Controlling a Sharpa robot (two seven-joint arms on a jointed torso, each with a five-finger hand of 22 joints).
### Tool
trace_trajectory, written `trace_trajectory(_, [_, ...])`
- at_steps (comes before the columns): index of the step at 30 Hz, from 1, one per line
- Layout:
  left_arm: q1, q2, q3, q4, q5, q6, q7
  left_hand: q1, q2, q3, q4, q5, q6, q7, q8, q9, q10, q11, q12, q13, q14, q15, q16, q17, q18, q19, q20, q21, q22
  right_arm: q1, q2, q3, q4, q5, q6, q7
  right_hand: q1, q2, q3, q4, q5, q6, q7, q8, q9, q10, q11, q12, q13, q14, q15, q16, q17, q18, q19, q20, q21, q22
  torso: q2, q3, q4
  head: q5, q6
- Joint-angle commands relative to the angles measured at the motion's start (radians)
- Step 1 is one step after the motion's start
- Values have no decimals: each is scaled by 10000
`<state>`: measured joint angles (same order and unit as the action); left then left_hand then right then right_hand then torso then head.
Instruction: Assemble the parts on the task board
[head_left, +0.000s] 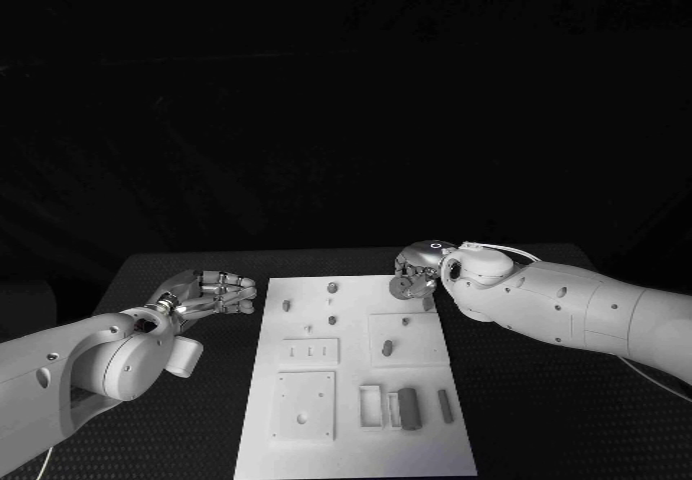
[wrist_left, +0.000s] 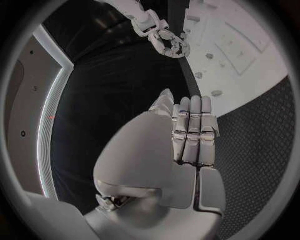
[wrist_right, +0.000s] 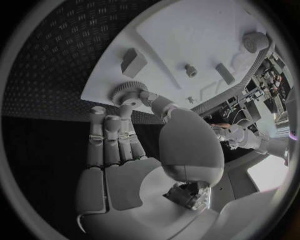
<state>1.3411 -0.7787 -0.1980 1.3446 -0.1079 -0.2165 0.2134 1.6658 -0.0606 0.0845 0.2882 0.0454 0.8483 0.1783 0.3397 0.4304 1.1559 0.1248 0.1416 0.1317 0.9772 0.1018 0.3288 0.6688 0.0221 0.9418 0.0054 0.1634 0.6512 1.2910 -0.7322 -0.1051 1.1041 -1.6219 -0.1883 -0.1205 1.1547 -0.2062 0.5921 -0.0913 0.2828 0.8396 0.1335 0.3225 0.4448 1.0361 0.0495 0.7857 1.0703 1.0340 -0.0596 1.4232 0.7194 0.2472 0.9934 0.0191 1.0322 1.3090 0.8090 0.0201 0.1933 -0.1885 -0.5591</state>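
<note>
The white task board (head_left: 433, 440) lies in the middle of the black table. My right hand (head_left: 418, 270) hovers over the board's far right corner and has thumb and fingers around a round toothed gear (wrist_right: 128, 92), not yet closed on it, right at the board's edge (wrist_right: 100, 95). Off the board's far left side, my left hand (head_left: 209, 295) holds nothing; its fingers (wrist_left: 194, 135) are stretched out side by side. Several grey parts lie near the board's front right: a bar (head_left: 408, 408), a thin bar (head_left: 446, 405) and a frame (head_left: 371, 405).
Small pegs stand in the board at the far end (head_left: 332, 287), (head_left: 286, 305) and in a square recess (head_left: 387, 348). Two square plates (head_left: 310, 352), (head_left: 304, 405) sit on the board's left half. Black textured table (head_left: 548, 420) flanks the board.
</note>
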Motion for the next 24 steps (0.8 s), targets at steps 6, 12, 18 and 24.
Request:
trace_trajectory(6, [8,4,9,13,-36,172,73,-75,-49,-54,12,46,44,7,-61,-9,73,-16,-48,-6,71,23,-38,20,100,46,-6,-67,-6,-105,-25,-61,-59,-32,353,29,-15,-8,-36,-220,41,481,188,-38,-49,-615,-59,46,-65,-41,-23,50,3,146,-63,-36,67,187,-4,2,-3,-29,-15])
trace_trajectory(12, [8,2,9,12,-38,181,66,-72,-50,-53,9,46,44,7,-63,-10,74,-16,-52,-6,70,23,-42,24,101,46,-7,-70,-6,-105,-27,-61,-38,-39,261,81,-20,-164,1,-328,44,312,251,-153,-111,-670,-3,51,-116,-76,28,44,-15,146,-87,-21,66,167,2,7,-7,-42,-18])
trace_trajectory(18, [8,1,9,10,-46,178,59,-67,-49,-52,7,46,44,7,-64,-10,75,-17,-56,-6,71,22,-46,27,101,46,-7,-73,-5,-105,-61,-61,3,-39,224,124,18,-193,38,-394,45,231,283,-204,-140,-717,27,50,-140,-89,56,48,-21,146,-93,-16,64,160,2,4,-7,-57,-21])
trace_trajectory(24, [8,-5,8,12,-53,180,52,-62,-49,-51,5,46,44,7,-65,-10,76,-17,-59,-5,71,22,-49,31,101,46,-8,-75,-5,-105,-84,-60,56,-39,236,186,102,-171,78,-513,42,203,298,-224,-160,-730,41,77,-157,-94,71,60,-25,146,-94,-14,73,159,0,-1,-2,-70,-19])
